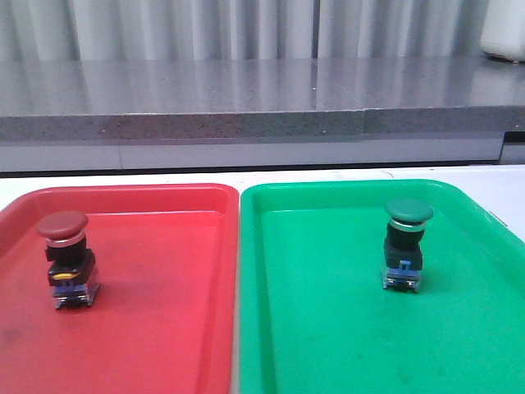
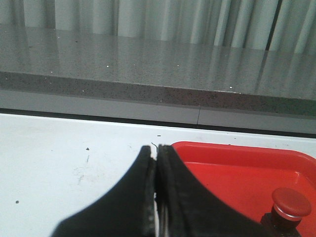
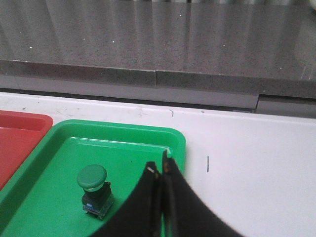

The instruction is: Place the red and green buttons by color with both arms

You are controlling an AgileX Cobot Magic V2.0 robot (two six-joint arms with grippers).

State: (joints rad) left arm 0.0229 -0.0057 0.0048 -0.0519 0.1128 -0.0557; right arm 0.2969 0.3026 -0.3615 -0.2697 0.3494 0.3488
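Note:
The red button [image 1: 66,258] stands upright in the red tray [image 1: 164,328], at its left side. It also shows in the left wrist view [image 2: 290,207]. The green button [image 1: 406,245] stands upright in the green tray [image 1: 328,345], right of centre; it also shows in the right wrist view [image 3: 94,190]. My left gripper [image 2: 156,152] is shut and empty, above the white table just off the red tray's corner [image 2: 187,148]. My right gripper [image 3: 160,167] is shut and empty, over the green tray's corner [image 3: 175,143], apart from the green button. Neither gripper shows in the front view.
The two trays lie side by side on a white table [image 1: 369,174]. A grey stone ledge [image 1: 246,123] runs along the back, with curtains behind it. A white object [image 1: 504,33] stands at the far right on the ledge.

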